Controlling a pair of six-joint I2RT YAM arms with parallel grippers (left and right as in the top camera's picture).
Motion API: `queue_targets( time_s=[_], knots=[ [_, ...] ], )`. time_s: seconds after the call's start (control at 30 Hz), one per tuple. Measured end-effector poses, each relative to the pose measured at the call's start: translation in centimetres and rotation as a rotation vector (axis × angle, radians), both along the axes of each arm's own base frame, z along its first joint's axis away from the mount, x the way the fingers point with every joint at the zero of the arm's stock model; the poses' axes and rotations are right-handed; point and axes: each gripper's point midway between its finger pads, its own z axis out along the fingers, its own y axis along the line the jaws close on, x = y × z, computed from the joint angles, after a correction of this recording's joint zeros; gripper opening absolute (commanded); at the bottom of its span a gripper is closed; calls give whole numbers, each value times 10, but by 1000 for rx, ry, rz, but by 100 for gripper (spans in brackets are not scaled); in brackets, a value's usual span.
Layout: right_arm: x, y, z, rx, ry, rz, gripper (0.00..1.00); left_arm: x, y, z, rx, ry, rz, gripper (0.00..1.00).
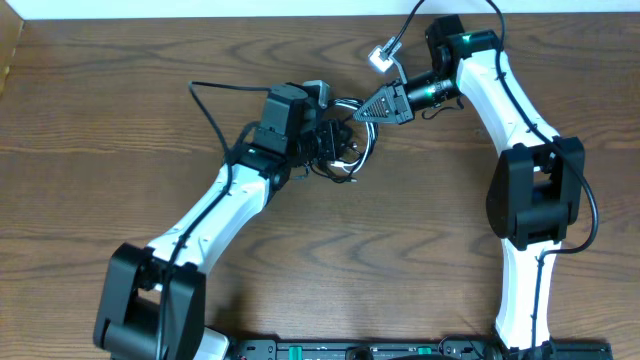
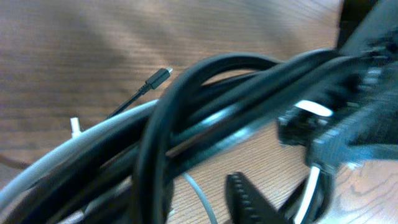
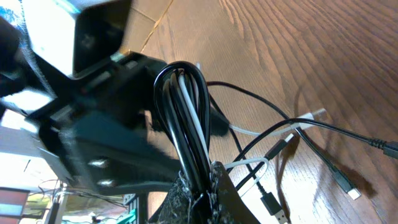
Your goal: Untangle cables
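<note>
The black cable [image 1: 352, 152] and the white cable [image 3: 245, 130] hang tangled above the middle of the table. My right gripper [image 1: 362, 110] is shut on a looped bundle of both cables [image 3: 181, 106] and holds it up off the wood; its fingers [image 3: 208, 180] pinch the strands. My left gripper [image 1: 338, 140] sits inside the tangle, just left of the right one. In the left wrist view thick black loops [image 2: 205, 93] and the white cable [image 2: 93, 134] cross close to the camera. One left finger [image 2: 249, 199] shows; the other is hidden. The jaws [image 2: 199, 186] look open.
Loose ends hang above the wood: a small black plug [image 2: 163, 74], a white plug [image 2: 74, 127], more plugs in the right wrist view [image 3: 314, 115] [image 3: 270, 202]. A thin black wire [image 1: 205, 95] loops left of the left arm. A white tag [image 1: 380, 57] hangs near the right arm.
</note>
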Motion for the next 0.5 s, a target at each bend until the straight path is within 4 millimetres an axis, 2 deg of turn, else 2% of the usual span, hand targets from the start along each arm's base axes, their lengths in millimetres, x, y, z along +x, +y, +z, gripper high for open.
queue_targets(
  time_s=[0.03,0.07,0.1,0.13,0.17,0.23,0.33,0.5],
  knots=[
    [-1,1,0,-1,2,2,1,0,0,-3,3,7,3,8],
    [-1,1,0,-1,2,2,1,1,1,-6,10,10,7,17],
    [-1,1,0,-1,2,2,1,1,2,-6,15,10,12,36],
    [-1,2,0,-2,2,3,1,2,4,-7,18,13,21,51],
    [-1,1,0,-2,3,2,1,3,6,-8,26,11,23,59],
    [-1,1,0,-3,7,-1,1,2,11,-11,34,31,35,63],
    [0,1,-1,-7,12,-3,1,-2,13,-14,27,56,19,63],
    [5,2,0,-7,17,-22,1,-27,21,-21,37,167,-10,63]
  ],
)
